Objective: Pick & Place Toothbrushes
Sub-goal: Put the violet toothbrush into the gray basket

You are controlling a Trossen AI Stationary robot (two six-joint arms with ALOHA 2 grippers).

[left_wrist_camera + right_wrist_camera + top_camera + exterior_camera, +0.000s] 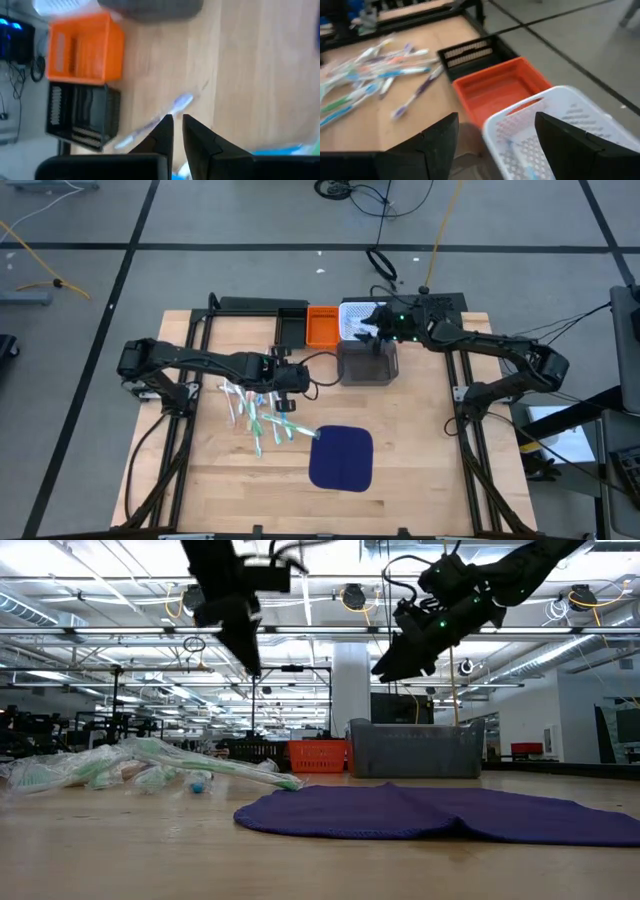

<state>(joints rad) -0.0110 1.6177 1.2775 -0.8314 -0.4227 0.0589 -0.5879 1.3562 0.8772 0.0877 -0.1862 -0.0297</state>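
Note:
A loose pile of white, green and blue toothbrushes lies flat on the wooden table, left of centre. My left gripper hangs in the air above the pile's far right edge, slanting downward. Its fingers are all but closed, with only a slit between them and nothing in it. One white and purple toothbrush lies on the table beyond them. My right gripper hovers open and empty over the white bin.
A black bin, an orange bin and the white bin stand in a row at the far edge. A grey bin stands just in front of them. A dark blue mat lies near centre.

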